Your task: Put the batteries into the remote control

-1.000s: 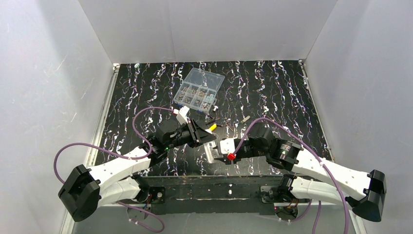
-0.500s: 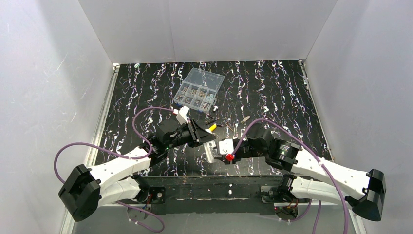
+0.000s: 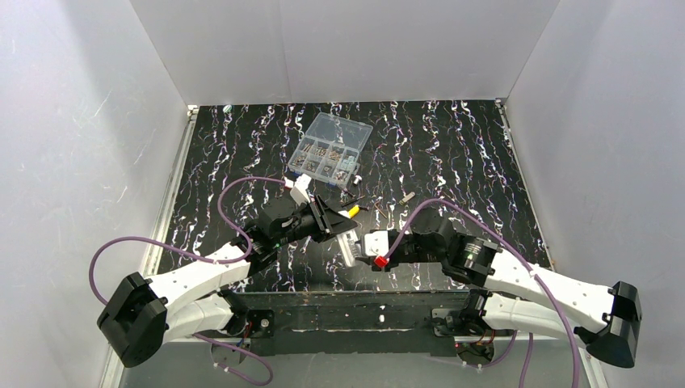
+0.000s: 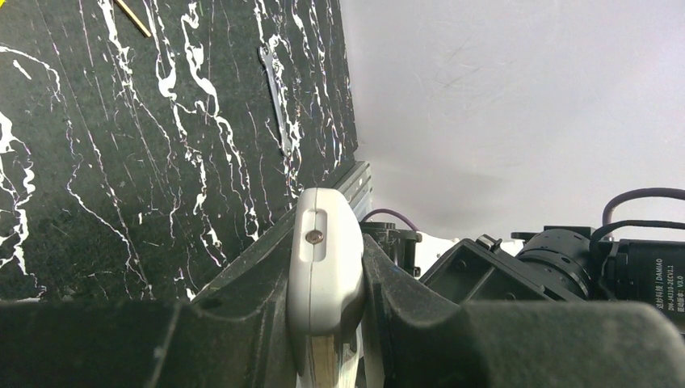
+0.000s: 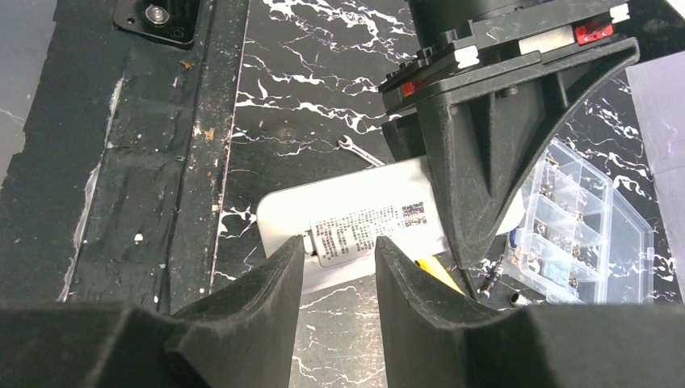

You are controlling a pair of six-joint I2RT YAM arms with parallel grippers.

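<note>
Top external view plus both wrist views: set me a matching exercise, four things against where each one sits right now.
Things:
1. slim white plastic remote control
2. clear plastic compartment box
3. small metal wrench
4. yellow-handled screwdriver

Places:
A. far middle of the black marbled table
B. clamped between the fingers of the left gripper
C. poking out just beside the left gripper
D. lying flat on bare tabletop, touching nothing else

Pairs: 1-B, 2-A, 3-D, 4-C
</note>
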